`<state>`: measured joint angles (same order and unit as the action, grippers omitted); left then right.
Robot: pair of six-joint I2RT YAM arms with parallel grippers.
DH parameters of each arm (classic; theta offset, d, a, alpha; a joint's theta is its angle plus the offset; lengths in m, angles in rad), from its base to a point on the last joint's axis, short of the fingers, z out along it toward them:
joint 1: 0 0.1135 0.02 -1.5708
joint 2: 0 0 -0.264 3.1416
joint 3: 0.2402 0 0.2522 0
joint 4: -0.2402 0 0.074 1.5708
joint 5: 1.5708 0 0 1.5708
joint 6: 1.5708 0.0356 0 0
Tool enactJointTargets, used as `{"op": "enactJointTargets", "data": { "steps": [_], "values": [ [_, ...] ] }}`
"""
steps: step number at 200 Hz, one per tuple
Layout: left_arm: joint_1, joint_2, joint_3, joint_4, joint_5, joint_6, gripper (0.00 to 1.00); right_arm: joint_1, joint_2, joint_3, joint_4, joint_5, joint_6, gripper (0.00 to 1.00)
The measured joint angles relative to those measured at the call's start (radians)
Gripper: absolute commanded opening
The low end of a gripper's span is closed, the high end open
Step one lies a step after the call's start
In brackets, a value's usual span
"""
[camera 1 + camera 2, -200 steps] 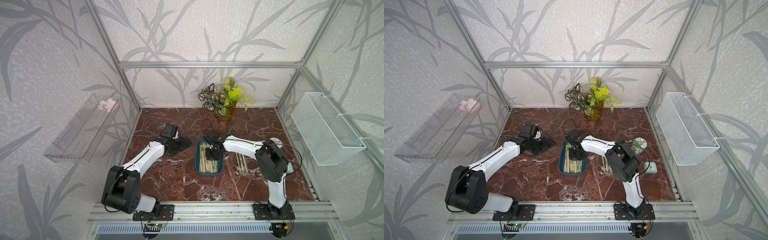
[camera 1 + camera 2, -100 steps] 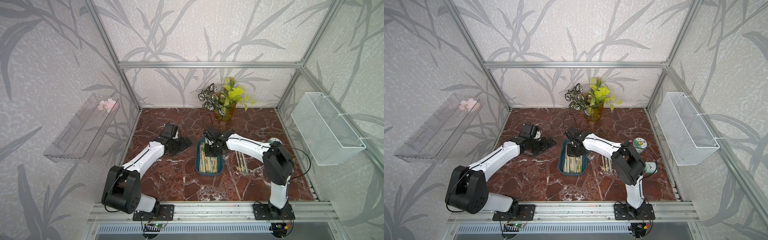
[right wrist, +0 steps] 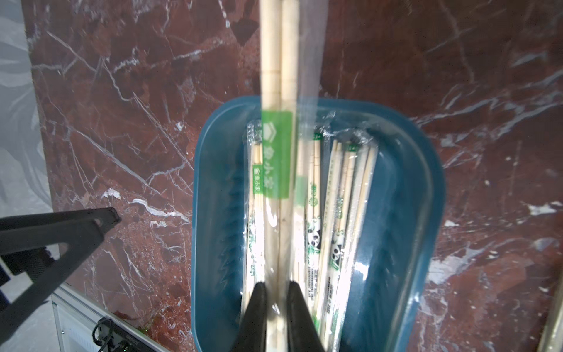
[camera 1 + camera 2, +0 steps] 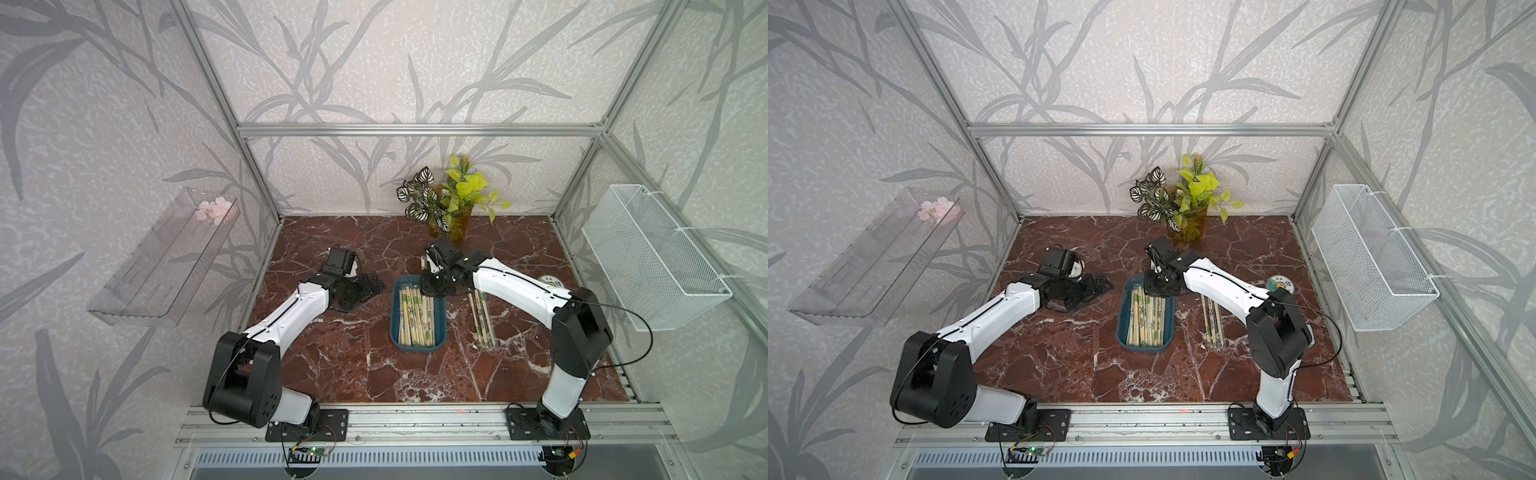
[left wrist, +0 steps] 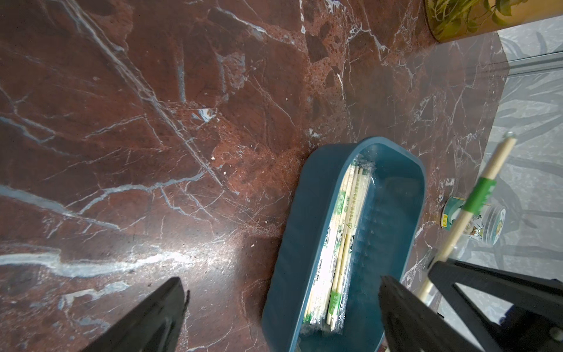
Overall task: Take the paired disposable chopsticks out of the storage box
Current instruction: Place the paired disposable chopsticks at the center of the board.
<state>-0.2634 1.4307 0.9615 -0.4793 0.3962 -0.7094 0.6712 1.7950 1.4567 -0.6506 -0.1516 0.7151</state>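
You are holding one pair [image 3: 278, 76] in the shut right gripper [image 3: 277, 304] over the upper end of the box [image 4: 417, 348] in a top view, long axis along it; other pairs [image 4: 415, 316] are lying inside; left gripper [image 4: 365, 291] is standing open

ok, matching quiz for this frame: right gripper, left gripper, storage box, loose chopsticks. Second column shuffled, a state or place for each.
Things:
1. right gripper
2. left gripper
3. storage box
4. loose chopsticks

States or places:
A. lying on the table, outside the box, on the right arm's side
B. open, holding nothing
C. dark teal, many wrapped pairs inside
D. shut on one wrapped pair

Pairs: 1-D, 2-B, 3-C, 4-A
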Motion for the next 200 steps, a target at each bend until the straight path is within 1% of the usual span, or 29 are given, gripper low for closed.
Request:
{"op": "enactJointTargets", "data": {
  "steps": [42,76,104,158,200],
  "values": [
    [-0.018,0.0,0.018,-0.005,0.0,-0.003,1.0,-0.08,-0.067,-0.023,-0.005,-0.008,-0.028,0.07],
    [-0.056,0.0,0.025,-0.005,-0.003,-0.017,1.0,-0.151,-0.142,-0.103,-0.009,-0.006,-0.064,0.07],
    [-0.085,0.0,0.034,-0.003,-0.006,-0.029,1.0,-0.193,-0.167,-0.18,-0.012,-0.002,-0.102,0.07],
    [-0.117,0.018,0.074,0.002,-0.013,-0.043,1.0,-0.203,-0.166,-0.295,-0.009,0.03,-0.177,0.07],
    [-0.125,0.026,0.08,0.001,-0.018,-0.047,1.0,-0.203,-0.14,-0.332,-0.004,0.055,-0.225,0.06]
  ]
}}
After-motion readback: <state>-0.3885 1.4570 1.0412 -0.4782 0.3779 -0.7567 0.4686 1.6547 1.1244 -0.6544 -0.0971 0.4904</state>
